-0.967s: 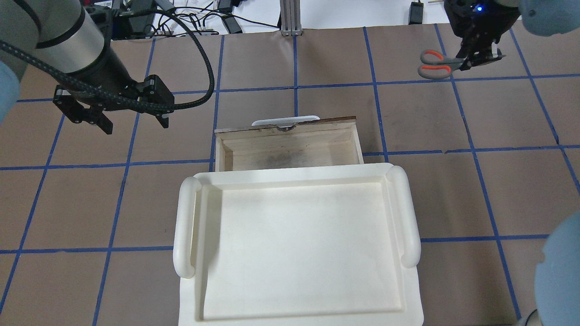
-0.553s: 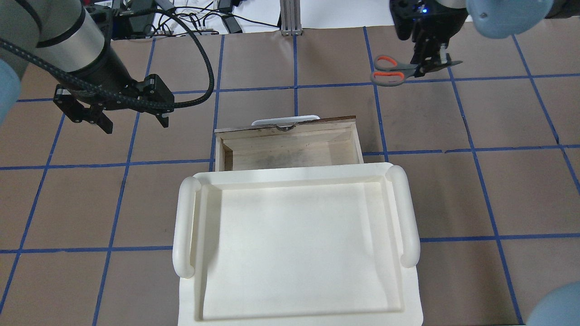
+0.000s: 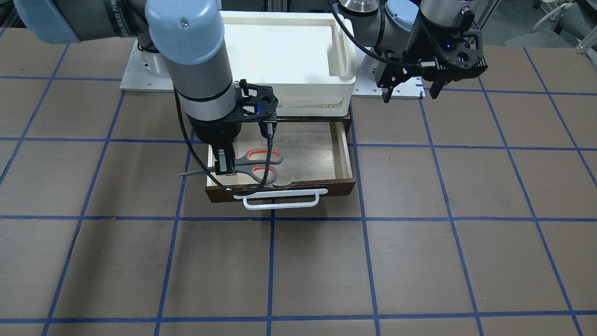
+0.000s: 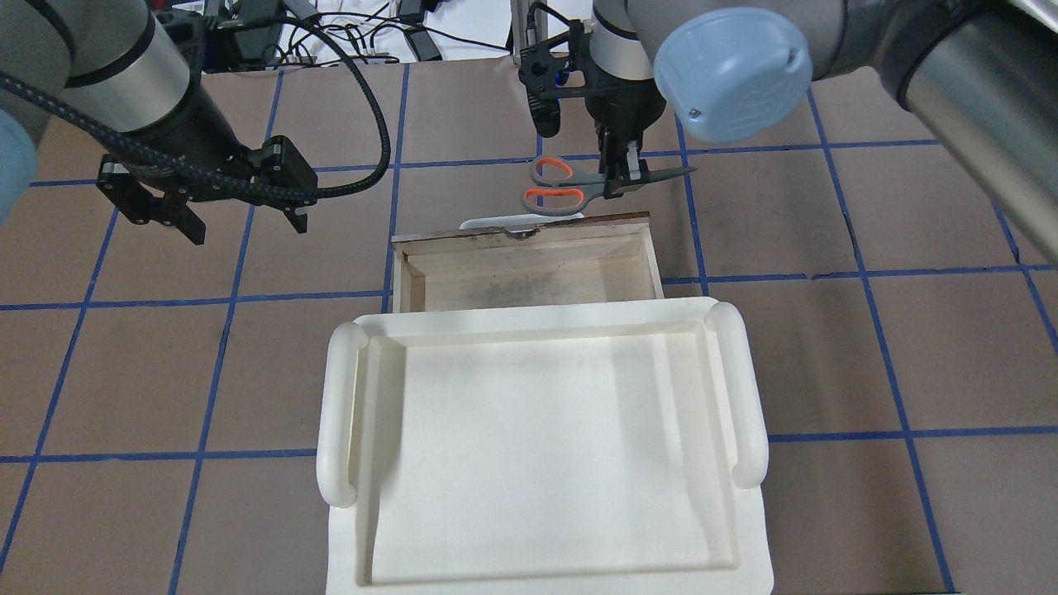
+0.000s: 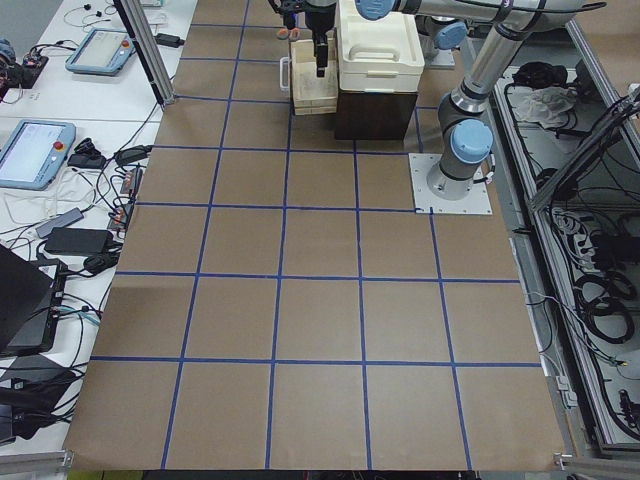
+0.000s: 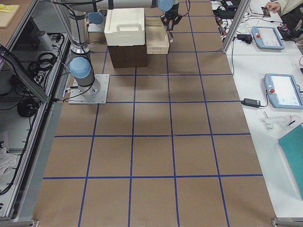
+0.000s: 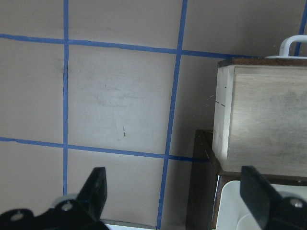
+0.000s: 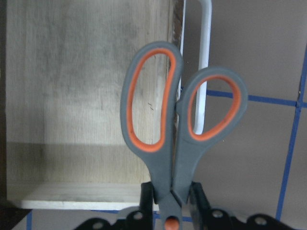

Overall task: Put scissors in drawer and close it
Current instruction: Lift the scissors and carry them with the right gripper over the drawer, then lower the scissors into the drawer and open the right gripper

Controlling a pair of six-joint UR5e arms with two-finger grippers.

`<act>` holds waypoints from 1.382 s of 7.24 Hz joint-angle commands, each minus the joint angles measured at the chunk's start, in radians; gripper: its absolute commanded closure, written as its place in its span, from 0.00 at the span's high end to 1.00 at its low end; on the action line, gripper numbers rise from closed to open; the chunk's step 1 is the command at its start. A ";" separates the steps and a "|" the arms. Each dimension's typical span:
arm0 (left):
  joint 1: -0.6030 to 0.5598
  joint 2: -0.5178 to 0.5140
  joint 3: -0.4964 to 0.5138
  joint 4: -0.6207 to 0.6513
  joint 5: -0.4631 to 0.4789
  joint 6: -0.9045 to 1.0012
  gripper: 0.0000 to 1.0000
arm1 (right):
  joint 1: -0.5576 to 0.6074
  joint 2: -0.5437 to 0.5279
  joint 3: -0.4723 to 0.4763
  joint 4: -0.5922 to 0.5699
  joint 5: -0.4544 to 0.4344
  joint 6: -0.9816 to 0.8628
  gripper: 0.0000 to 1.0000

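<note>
Right end effector (image 4: 618,180) grips the scissors (image 8: 168,167) lengthwise along the drawer (image 4: 579,221) front, cavity just nearer (left end effector (image 4: 246,231), fingers spread, hangs well left).

Open drawer (image 3: 308,149) under my scissors (image 3: 242,163), room on its pale floor, white tray (image 3: 343,51) covers the back part, front edge (image 3: 326,186) and handle (image 3: 280,204) just below, wide bench (image 3: 419,242) around.

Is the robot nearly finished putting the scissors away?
About halfway. Done: the drawer is open and the scissors are picked up. Right now the right gripper holds them over the drawer's front edge. To do: lower them in, let go, and push the drawer shut.
</note>
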 commanded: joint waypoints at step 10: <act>0.000 -0.001 0.000 0.003 0.000 0.000 1.00 | 0.164 0.054 0.092 -0.039 0.002 0.219 0.00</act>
